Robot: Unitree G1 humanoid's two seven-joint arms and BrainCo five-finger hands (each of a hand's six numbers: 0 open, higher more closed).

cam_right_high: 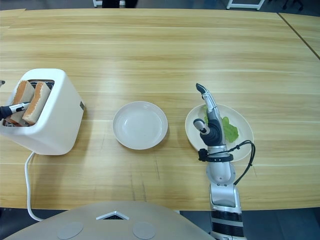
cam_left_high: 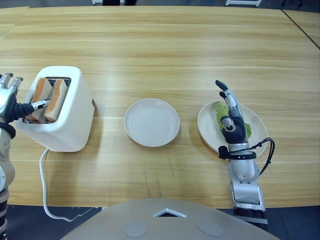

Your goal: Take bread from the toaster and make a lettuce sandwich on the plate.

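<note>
A white toaster (cam_left_high: 62, 127) stands at the table's left with two browned bread slices (cam_left_high: 41, 91) (cam_left_high: 58, 98) sticking up from its slots. My left hand (cam_left_high: 11, 100) is at the toaster's left side, fingers pointing up, and one finger (cam_left_high: 39, 105) stretches across the slot against the left slice. An empty white plate (cam_left_high: 151, 122) sits in the middle. To its right, a second plate (cam_left_high: 257, 120) holds a green lettuce leaf (cam_right_high: 230, 131). My right hand (cam_left_high: 231, 114) is over that leaf with its fingers stretched out forward, open.
The toaster's white cord (cam_left_high: 45, 192) runs off the table's near edge at the left. The wooden table (cam_left_high: 165, 55) stretches wide behind the plates.
</note>
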